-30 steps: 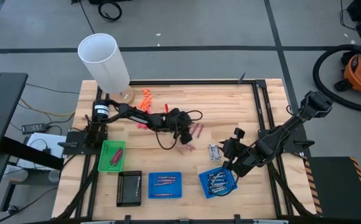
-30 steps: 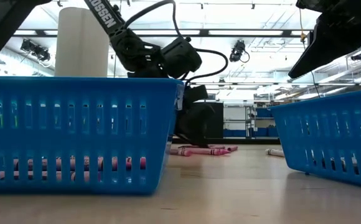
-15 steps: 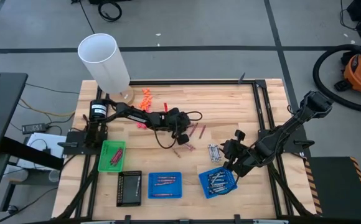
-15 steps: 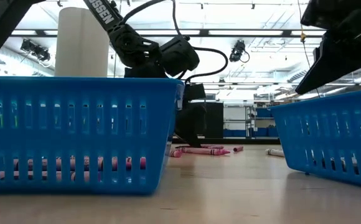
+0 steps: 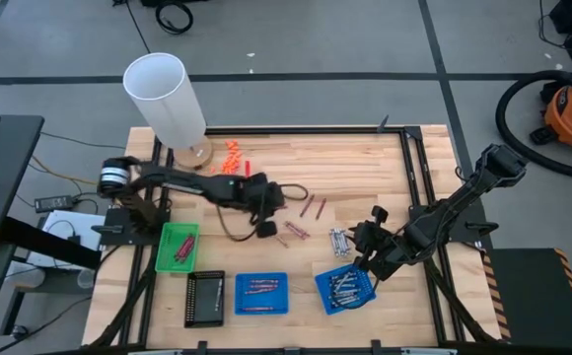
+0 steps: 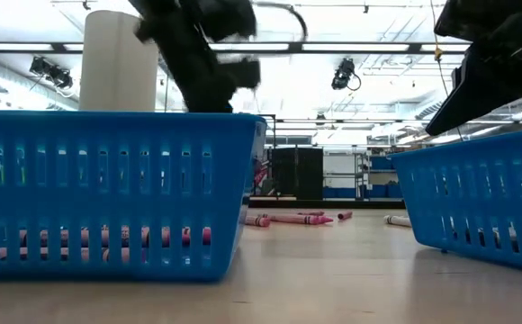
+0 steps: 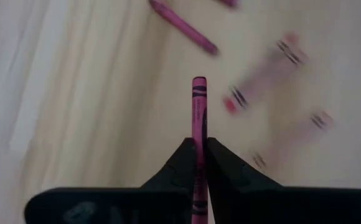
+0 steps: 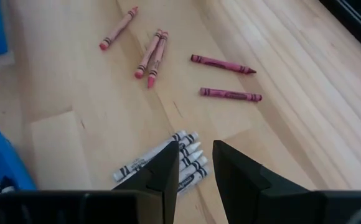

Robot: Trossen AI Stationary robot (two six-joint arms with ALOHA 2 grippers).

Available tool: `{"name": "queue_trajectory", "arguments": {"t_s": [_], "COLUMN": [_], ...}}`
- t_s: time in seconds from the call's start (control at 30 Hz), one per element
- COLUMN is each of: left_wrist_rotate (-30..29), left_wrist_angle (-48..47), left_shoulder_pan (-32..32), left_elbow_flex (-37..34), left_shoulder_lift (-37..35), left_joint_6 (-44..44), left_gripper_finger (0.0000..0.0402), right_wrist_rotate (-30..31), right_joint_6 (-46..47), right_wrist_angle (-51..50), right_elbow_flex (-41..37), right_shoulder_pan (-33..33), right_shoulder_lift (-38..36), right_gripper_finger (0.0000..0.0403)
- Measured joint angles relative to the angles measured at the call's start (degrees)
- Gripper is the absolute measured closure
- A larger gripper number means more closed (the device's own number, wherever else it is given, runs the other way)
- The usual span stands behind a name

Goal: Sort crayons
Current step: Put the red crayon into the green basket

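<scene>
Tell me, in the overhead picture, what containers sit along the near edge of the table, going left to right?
green tray → black tray → blue tray holding reddish crayons → tilted blue tray holding grey crayons.

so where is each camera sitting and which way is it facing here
High: overhead, straight down on the table; both arms show.
Low: table height, level between blue baskets.
Left wrist: past the left gripper, shut on a magenta crayon.
Right wrist: past the open right gripper; its grey crayons also show in high.
</scene>
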Motion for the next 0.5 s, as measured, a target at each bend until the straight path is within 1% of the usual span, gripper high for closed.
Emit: {"name": "queue_trajectory", "arguments": {"t_s": [0.1,0.2,0.3,0.4,0.5], "left_wrist_rotate": [-0.4,-3.4,-7.5,-9.9,-12.2], "left_wrist_angle": [-8.2,-15.9,-24.6,-32.4,-37.7], "left_shoulder_pan": [-3.6,-8.0,-12.9,-18.1,-23.5], "left_elbow_flex": [0.0,0.0,0.1,0.1,-0.4], "left_shoulder_lift": [-4.2,-7.7,-10.5,-12.3,-14.0], "left_joint_6": [-4.6,-10.9,-19.0,-28.1,-37.1], "left_gripper_finger": [0.0375,0.0374,0.0374,0.0374,0.0374], "right_wrist_rotate": [0.8,2.3,3.1,3.7,4.4], "right_joint_6": [0.0,0.0,0.0,-0.1,-0.2], "right_wrist_angle": [0.0,0.0,0.0,0.0,0.0], "right_elbow_flex": [0.0,0.0,0.0,0.0,0.0], "right_shoulder_pan": [0.0,0.0,0.0,0.0,0.0], "right_shoulder_lift": [0.0,0.0,0.0,0.0,0.0], "right_gripper_finger": [0.0295,0.0295,0.0295,0.0295,0.0295]}}
